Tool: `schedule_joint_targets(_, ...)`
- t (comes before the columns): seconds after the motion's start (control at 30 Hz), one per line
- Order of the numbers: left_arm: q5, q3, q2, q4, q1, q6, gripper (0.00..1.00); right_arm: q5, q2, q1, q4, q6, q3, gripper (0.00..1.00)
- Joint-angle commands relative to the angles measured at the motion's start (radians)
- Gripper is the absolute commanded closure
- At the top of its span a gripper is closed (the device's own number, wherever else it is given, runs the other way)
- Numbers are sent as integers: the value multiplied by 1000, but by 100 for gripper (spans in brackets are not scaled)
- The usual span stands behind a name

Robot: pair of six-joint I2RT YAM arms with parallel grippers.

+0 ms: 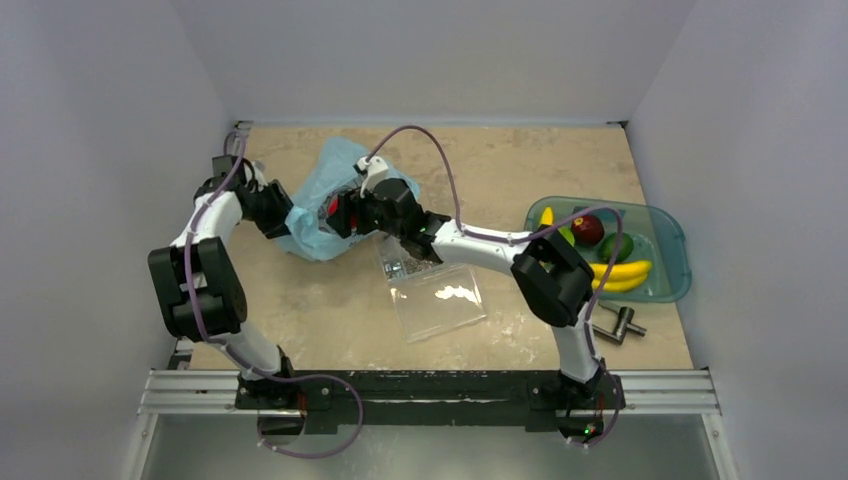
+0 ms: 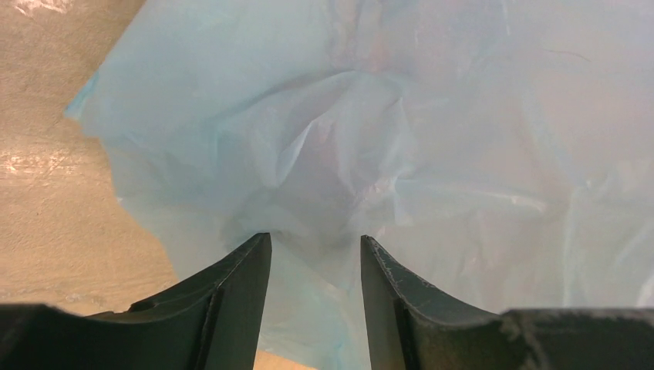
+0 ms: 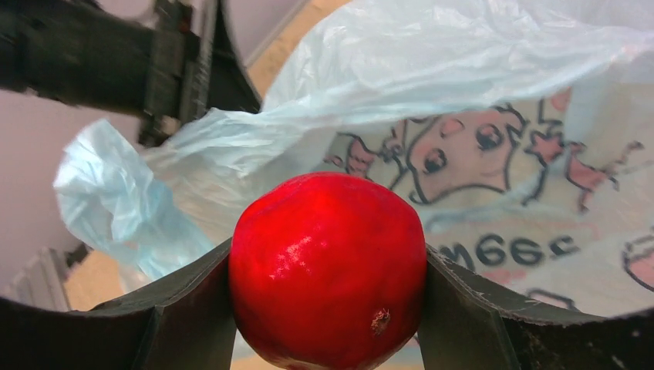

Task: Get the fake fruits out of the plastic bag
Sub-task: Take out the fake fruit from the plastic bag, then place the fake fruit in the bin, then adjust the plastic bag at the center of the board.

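The light-blue plastic bag [image 1: 325, 175] lies crumpled at the back left of the table. My right gripper [image 1: 340, 212] is at the bag's mouth, shut on a glossy red round fruit [image 3: 328, 270] that fills the space between both fingers; the bag's printed panel [image 3: 493, 193] lies behind it. My left gripper [image 1: 283, 215] is at the bag's left edge. In the left wrist view the bag's film [image 2: 432, 139] bunches towards the left gripper [image 2: 316, 240] and lies beyond its open fingertips. Yellow bananas [image 1: 620, 272], a dark red fruit [image 1: 588, 228] and a green one [image 1: 615, 247] lie in the tray.
A translucent teal tray [image 1: 670, 240] stands at the right edge of the table. A clear plastic box [image 1: 440, 295] lies in the middle, under the right forearm. A small metal part [image 1: 620, 322] sits near the right arm's base. Walls close in on three sides.
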Motion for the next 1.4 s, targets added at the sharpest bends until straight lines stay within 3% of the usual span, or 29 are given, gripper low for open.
schedule_joint_targets(0.0,56,32,-102,31,6,64,55,85,-148,-8,-76,-79,-64,100)
schedule_joint_targets(0.23,306,-48,-233,196,-43,68,56,163,-433,-97,-125,-115,-287,100)
schedule_joint_targets(0.37,284,-53,-294,199,-52,84,56,191,-611,-190,-169,-118,-412,100)
schedule_joint_targets(0.57,211,-55,-419,182,-104,146,55,434,-812,-255,-245,-106,-562,100)
schedule_joint_targets(0.77,332,-45,-464,216,-245,206,56,568,-920,-407,-331,-4,-649,100)
schedule_joint_targets(0.9,302,-58,-507,214,-341,266,55,672,-963,-488,-421,93,-678,98)
schedule_joint_targets(1.1,305,-15,-426,137,-485,324,55,695,-989,-639,-506,219,-745,96)
schedule_joint_targets(1.37,213,105,-134,-54,-599,336,62,602,-1049,-754,-529,288,-875,79)
